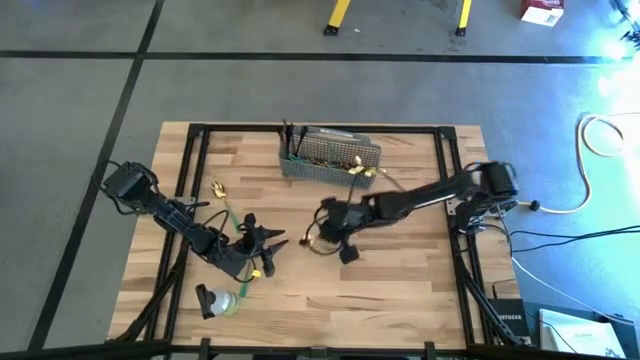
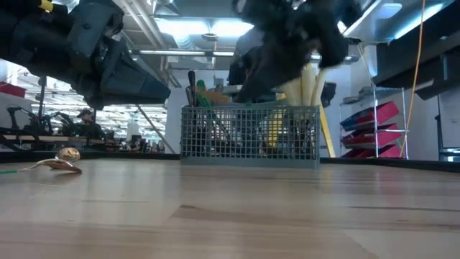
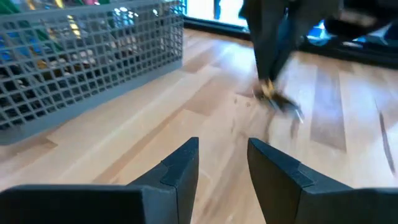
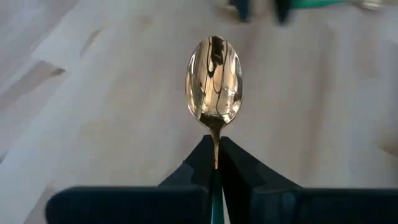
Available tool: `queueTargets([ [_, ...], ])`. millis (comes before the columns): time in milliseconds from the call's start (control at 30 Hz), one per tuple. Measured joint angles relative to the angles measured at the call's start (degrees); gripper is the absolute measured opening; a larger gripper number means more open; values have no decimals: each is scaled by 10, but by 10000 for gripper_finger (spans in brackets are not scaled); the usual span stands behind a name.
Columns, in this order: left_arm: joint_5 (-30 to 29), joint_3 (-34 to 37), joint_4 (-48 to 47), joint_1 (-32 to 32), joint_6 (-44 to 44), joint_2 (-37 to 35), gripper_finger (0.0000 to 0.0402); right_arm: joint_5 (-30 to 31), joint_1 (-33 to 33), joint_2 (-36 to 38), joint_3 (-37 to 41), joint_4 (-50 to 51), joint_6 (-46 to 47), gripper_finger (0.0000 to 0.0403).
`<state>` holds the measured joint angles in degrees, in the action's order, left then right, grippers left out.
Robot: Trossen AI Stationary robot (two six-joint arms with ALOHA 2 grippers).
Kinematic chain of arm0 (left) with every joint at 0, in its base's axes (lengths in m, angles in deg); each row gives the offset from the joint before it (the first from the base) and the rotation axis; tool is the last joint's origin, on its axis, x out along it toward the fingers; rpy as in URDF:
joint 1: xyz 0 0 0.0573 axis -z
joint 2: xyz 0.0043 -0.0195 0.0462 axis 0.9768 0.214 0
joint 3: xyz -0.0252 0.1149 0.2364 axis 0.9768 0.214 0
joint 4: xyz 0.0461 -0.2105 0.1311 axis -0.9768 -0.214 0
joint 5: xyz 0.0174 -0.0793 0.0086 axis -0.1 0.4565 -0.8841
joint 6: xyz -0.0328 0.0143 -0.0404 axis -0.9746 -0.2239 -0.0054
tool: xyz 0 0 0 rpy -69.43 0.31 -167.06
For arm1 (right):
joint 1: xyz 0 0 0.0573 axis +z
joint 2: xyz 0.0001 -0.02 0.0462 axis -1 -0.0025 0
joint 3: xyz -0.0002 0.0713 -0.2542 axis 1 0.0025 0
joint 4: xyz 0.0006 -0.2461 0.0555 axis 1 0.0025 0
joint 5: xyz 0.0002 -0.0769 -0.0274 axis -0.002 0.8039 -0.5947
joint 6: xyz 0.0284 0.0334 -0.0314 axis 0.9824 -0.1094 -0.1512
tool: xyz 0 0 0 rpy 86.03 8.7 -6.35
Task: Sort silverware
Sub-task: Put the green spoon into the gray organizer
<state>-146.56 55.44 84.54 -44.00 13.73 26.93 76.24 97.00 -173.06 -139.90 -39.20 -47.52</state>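
Observation:
My right gripper [image 4: 216,146] is shut on a shiny gold spoon [image 4: 214,78] over the middle of the table [image 1: 400,290]; in the high view the gripper [image 1: 322,228] is in front of the grey mesh basket [image 1: 330,157]. My left gripper [image 3: 222,155] stands open with nothing between its fingers, low over the table left of centre [image 1: 268,240], pointing toward the basket and the right arm. A second gold spoon [image 1: 218,188] lies flat on the wood at the far left [image 2: 61,162]. My right gripper pinches the spoon's thin handle [image 4: 216,142] just behind the bowl, between its two fingers. The handle runs along the fingers. The bowl [image 4: 214,74] sticks out ahead of the fingertips, hollow side toward the wrist camera, and the spoon is clear of the table.
The basket [image 2: 249,133] at the far middle holds dark and cream-handled cutlery standing upright. Green strips [image 1: 240,225] lie by the left gripper, a small gold piece [image 1: 255,272] and a clear-and-dark object [image 1: 220,300] near the front left. Black frame rails [image 1: 450,160] run along the table's sides.

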Motion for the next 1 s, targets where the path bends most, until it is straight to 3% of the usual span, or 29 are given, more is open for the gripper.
queueTargets([
  [167, -10, 0, 3, 0, 2, 0, 122, 51, -48, 94, -26, 45, 54, 1],
  [333, 1, -6, 28, -13, 35, 0, 122, 79, -104, 122, -77, 113, 101, 1],
  [467, 47, -28, 39, -46, 189, 0, 122, 67, -143, 129, -105, 96, 200, 1],
  [633, 54, -69, 39, -106, 368, 0, 122, 61, -162, 127, -91, 88, 299, 1],
  [833, 64, -101, 34, -194, 538, 0, 122, 119, -162, 127, -35, 1, 382, 1],
  [900, 89, -111, 34, -223, 554, 0, 122, 148, -162, 127, -19, -25, 397, 1],
  [1000, 199, -120, 32, -264, 518, 0, 122, 222, -162, 127, 1, -58, 432, 1],
])
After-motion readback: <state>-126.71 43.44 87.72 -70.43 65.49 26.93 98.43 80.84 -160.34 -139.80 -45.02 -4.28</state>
